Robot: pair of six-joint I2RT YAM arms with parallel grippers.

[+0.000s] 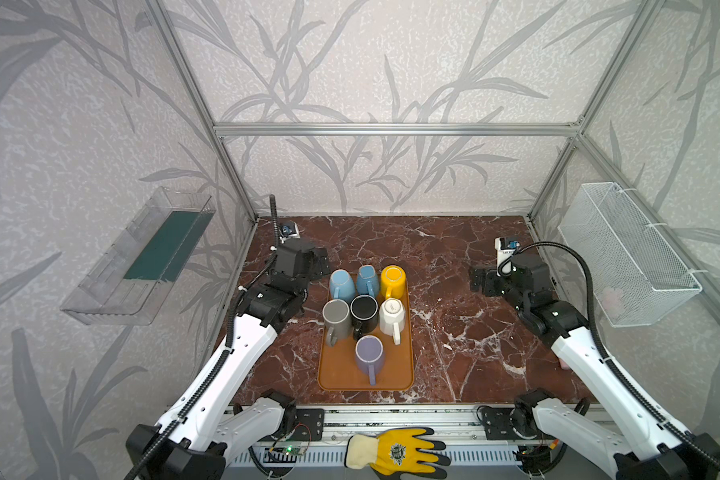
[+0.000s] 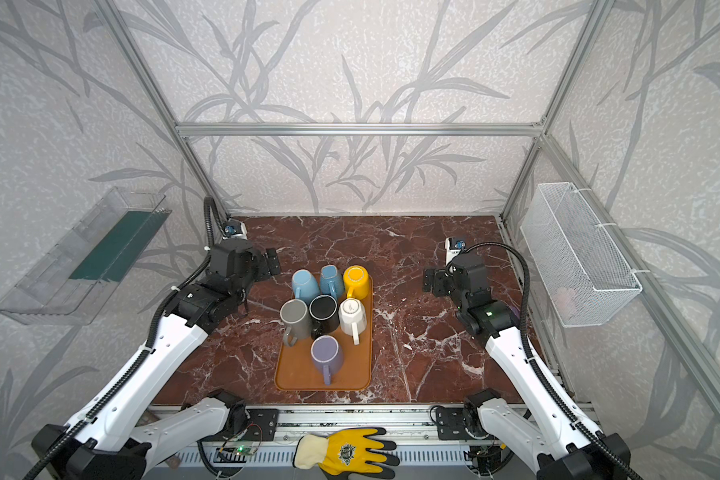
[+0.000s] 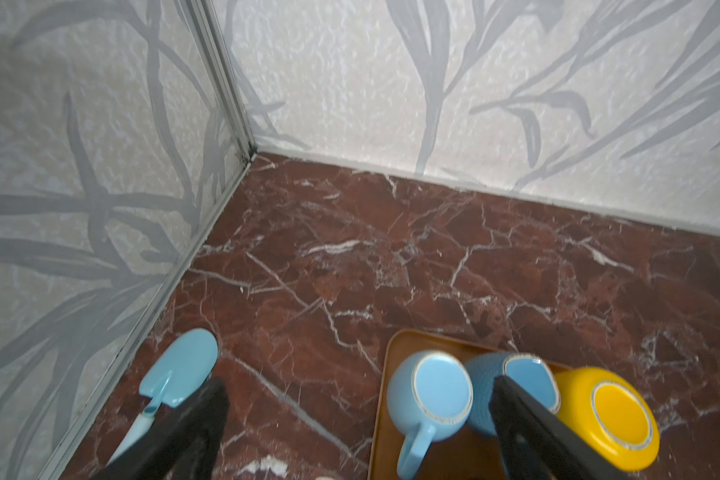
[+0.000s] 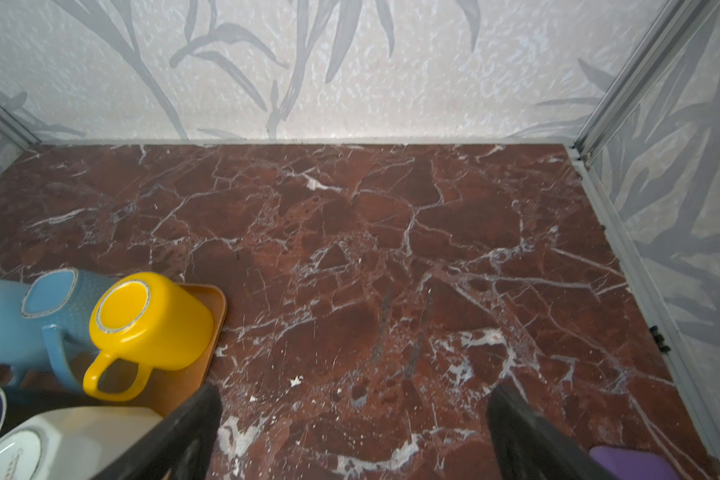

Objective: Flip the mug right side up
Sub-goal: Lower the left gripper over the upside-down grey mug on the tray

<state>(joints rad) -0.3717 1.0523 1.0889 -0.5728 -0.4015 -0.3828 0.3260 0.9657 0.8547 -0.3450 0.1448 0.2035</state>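
Looking at both top views, you see seven mugs (image 1: 363, 309) sitting bottom up on the orange tray (image 1: 341, 374) in the middle of the marble table (image 1: 454, 332), with the left claw (image 1: 323, 266) and the right claw (image 1: 479, 282) on either side, neither touching anything. From the left wrist, your left claw (image 3: 358, 384) is spread wide, empty, close to the pale blue mug (image 3: 433, 390). From the right wrist, the right claw (image 4: 352, 392) gapes equally wide over bare marble, near the yellow mug (image 4: 154, 320) at the tray's far right corner.
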